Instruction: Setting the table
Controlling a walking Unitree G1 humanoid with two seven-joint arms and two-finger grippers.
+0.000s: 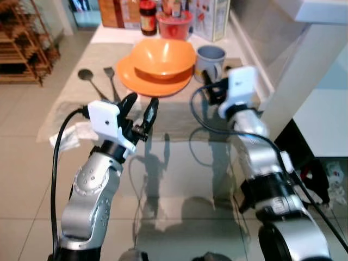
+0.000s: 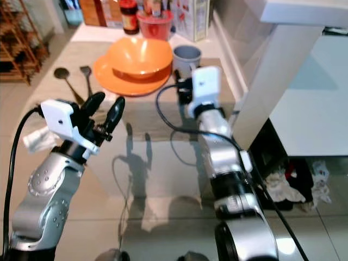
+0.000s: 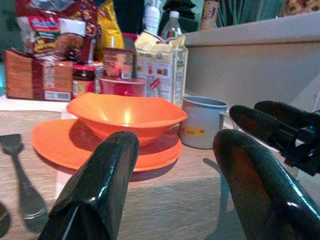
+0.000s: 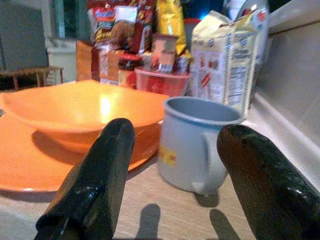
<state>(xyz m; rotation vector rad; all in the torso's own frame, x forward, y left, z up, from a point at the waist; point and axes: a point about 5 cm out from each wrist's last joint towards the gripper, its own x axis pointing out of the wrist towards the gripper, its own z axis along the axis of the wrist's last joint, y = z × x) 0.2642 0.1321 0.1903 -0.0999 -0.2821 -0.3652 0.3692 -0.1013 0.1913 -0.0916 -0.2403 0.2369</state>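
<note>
Ahead of you stretches a white table (image 1: 179, 185) that catches the shadows of both silver arms, its near part covered by a pale woven placemat (image 1: 92, 76); beige floor tiles and a wooden rack (image 1: 22, 43) lie off to your left, a white wall ledge (image 1: 321, 11) to your right, and packets, a dark jar (image 1: 148, 17) and a red tub (image 1: 174, 24) crowd the table's far end. An orange bowl (image 1: 163, 57) sits upright inside an orange plate (image 1: 133, 76) on the placemat, with a grey mug (image 1: 209, 60) standing just beside the plate on your right, its handle turned toward you in the right wrist view. A spoon (image 1: 87, 76) and a fork (image 1: 110, 79) lie side by side to the plate's left, bowl and tines at the far end and long axes running back toward you; their handles pass out of sight behind your left arm. Your left claw (image 1: 140, 111) hovers above the placemat's near edge, fingers parted and empty, aimed at the plate. Your right claw (image 4: 170, 175) is raised close before the mug, its two black fingers spread apart around nothing, the mug framed between them.
</note>
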